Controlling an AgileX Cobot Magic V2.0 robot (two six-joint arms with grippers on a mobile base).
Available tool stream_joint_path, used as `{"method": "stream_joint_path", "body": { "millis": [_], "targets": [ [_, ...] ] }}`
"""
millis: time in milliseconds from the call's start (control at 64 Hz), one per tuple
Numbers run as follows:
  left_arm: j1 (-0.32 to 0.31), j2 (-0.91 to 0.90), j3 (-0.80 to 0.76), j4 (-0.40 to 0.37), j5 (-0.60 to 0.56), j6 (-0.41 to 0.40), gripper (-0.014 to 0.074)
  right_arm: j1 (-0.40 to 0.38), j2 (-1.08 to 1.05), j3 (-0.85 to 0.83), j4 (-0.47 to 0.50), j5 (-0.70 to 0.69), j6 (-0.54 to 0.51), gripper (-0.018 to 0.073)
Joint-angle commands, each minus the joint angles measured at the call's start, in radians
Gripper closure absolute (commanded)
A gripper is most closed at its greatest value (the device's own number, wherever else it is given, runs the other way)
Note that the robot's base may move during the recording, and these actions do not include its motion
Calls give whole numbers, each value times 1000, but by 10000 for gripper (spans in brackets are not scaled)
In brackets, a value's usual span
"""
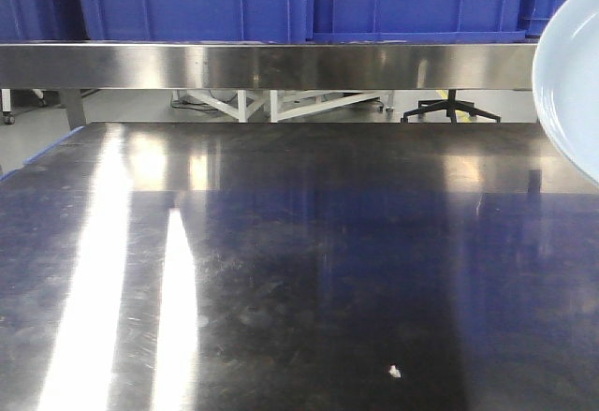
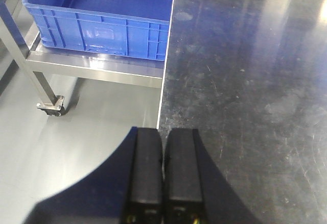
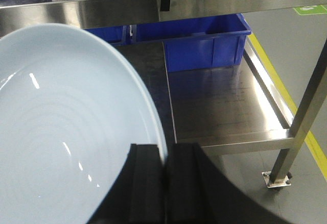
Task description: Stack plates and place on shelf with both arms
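Black fingers (image 3: pixel 145 183) of the right gripper (image 3: pixel 164 155) pinch the near rim of a pale bluish-white plate (image 3: pixel 61 132), the jaws drawn together on its edge. The plate spreads away to the left and ahead of this gripper, glossy, with faint concentric rings; whether a second plate lies under it cannot be told. Ahead and slightly right of the gripper a blue crate (image 3: pixel 204 43) stands on a lower steel shelf (image 3: pixel 225 106), and a steel rail (image 3: pixel 102 9) crosses above it. To the gripper's right a steel post (image 3: pixel 299 127) rises from the grey floor (image 3: pixel 276 25), beside a yellow line (image 3: pixel 286 93). In the front view the plate shows at the right edge, tilted and raised above the steel tabletop (image 1: pixel 299 271).

The left gripper (image 2: pixel 163 142) has its jaws pressed together with nothing between them. It hangs over the tabletop's left edge, which runs straight ahead from it. Ahead and to its left an open blue bin (image 2: pixel 102 25) sits on a low cart shelf (image 2: pixel 92 66), with a caster (image 2: pixel 51 105) below.
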Motion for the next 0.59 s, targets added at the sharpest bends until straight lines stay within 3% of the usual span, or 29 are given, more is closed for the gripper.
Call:
{"method": "stream_joint_path", "body": {
  "millis": [0,578],
  "targets": [
    [1,-1,-27,0,-66,-6,507,-7,4,-31,-7,-84,-2,502],
    [1,-1,-27,0,-66,-6,507,-7,4,-31,-7,-82,-2,502]
  ]
}}
